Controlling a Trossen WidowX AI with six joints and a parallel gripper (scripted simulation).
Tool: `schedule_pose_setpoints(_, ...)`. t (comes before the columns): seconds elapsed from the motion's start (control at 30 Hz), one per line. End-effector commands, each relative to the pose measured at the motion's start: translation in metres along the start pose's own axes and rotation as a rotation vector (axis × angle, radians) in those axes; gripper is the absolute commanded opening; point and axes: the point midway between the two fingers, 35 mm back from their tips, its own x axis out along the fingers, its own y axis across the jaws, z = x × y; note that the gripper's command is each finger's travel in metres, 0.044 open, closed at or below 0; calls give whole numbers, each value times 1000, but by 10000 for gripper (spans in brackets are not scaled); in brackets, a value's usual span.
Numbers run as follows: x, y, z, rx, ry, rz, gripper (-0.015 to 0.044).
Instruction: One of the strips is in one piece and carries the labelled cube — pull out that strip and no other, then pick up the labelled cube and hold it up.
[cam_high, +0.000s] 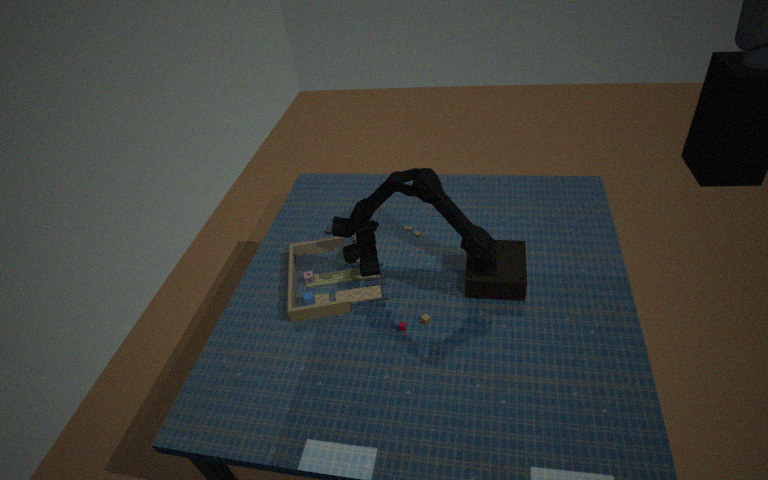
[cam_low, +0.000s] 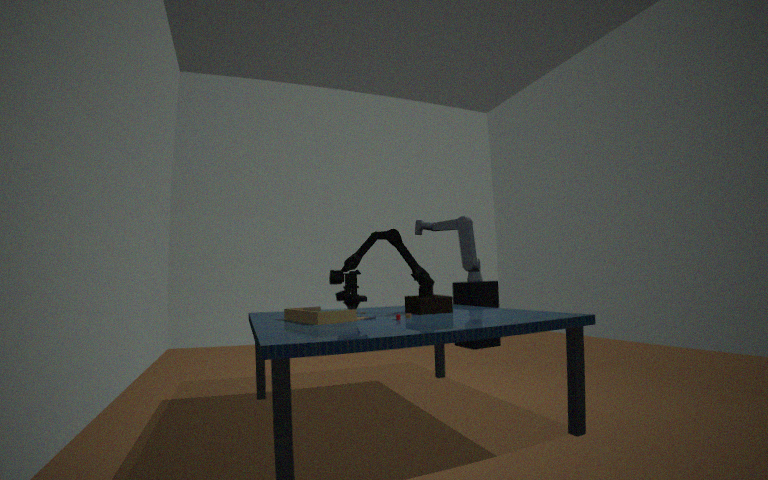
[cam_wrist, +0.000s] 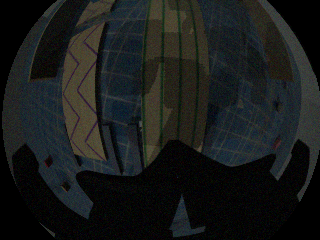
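Observation:
A wooden tray lies on the blue table, left of the arm. Inside it, a tan strip with green lines carries a pink labelled cube at its far end. A second strip with a purple zigzag lies beside it, with a blue cube near its far end. My gripper is shut and points straight down. Its tips rest on the near end of the green-lined strip, at the tray's open side. The contact itself is hidden under the fingers.
A small red cube and a tan cube lie in front of the tray's open side. Two small tan bits lie behind the arm. The arm's base stands to the right. A grey arm on a black pedestal stands beyond the table.

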Motion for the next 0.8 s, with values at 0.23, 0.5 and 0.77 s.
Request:
schedule_pose_setpoints(0.23,3,-1,-17,4,7,-3,0)
schedule_pose_setpoints(0.5,3,-1,-29,4,8,-3,0)
schedule_pose_setpoints(0.77,4,-1,-42,5,9,-3,0)
